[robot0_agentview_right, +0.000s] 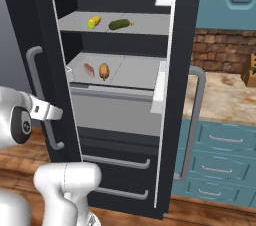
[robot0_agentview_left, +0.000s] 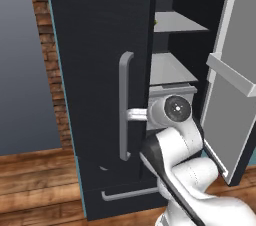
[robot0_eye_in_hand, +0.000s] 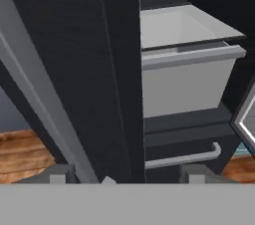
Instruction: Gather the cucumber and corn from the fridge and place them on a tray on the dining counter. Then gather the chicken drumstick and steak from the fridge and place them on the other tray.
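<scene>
Fridge (robot0_agentview_left: 95,45): R door (robot0_agentview_right: 177,70) is swung wide and the L door (robot0_agentview_right: 60,70) stands ajar, so both shelves lie exposed, as we need for reaching the food.

- Upper shelf, upper-centre of the right base view: corn (robot0_agentview_right: 93,22) at left, cucumber (robot0_agentview_right: 120,24) just beside it at right, apart.
- Shelf below: steak (robot0_agentview_right: 89,70) and chicken drumstick (robot0_agentview_right: 103,71) side by side, very close; we can't tell whether they touch.

All four sit inside the fridge, none carried.

Gripper (robot0_eye_in_hand: 125,176) is at the L door's vertical bar handle (robot0_agentview_left: 125,105), mid-frame in the left base view. In the hand view the fingertips (robot0_eye_in_hand: 57,175) stand spread at the bottom edge, pinching nothing. The handle (robot0_eye_in_hand: 45,104) runs diag. down toward the L tip. We judge that the food is what the gripper works on, not the door.

Hard to make out:
- whether a tip touches the bar; tips are cropped low.
- In the left base view the L door and the arm block the shelves' contents; only a yellow speck shows at the door edge.
- Crisper drawer (robot0_eye_in_hand: 184,84): contents hidden.
- Food is small and blurry; the drumstick's narrow end is unclear.
</scene>
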Robot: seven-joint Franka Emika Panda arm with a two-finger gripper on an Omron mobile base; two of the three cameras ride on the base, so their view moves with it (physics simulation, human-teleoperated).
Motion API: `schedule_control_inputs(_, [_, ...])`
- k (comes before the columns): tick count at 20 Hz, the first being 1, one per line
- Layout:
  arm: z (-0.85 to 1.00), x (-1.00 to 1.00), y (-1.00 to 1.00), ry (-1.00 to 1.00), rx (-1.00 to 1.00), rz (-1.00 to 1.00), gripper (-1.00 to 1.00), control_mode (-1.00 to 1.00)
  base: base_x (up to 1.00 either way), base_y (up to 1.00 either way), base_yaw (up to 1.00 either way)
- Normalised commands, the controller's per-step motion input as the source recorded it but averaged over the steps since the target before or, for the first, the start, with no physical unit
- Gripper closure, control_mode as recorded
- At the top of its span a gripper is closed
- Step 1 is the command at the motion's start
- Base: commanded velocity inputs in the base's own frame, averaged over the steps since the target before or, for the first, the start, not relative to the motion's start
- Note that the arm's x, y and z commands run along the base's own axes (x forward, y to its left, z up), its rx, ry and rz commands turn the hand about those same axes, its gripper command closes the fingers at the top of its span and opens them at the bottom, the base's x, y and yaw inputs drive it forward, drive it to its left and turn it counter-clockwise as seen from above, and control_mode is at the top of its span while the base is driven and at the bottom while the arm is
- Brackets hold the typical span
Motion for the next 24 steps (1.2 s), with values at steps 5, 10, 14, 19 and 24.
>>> schedule_control_inputs(5, [0.50,-0.23,-0.99,0.02,0.10,-0.15,-1.00,-1.00,0.00,0.00,0.00])
schedule_control_inputs(10, [0.13,-0.02,-0.72,0.01,0.13,-0.10,-1.00,-1.00,0.00,0.00,0.00])
schedule_control_inputs(14, [0.00,0.17,-0.45,0.02,0.22,-0.07,-1.00,-1.00,0.00,0.00,0.00])
schedule_control_inputs(19, [0.00,0.45,0.02,0.02,0.21,-0.03,-1.00,-1.00,0.00,0.00,0.00])
schedule_control_inputs(24, [0.00,0.53,0.06,0.06,0.21,-0.01,-1.00,-1.00,0.00,0.00,0.00])
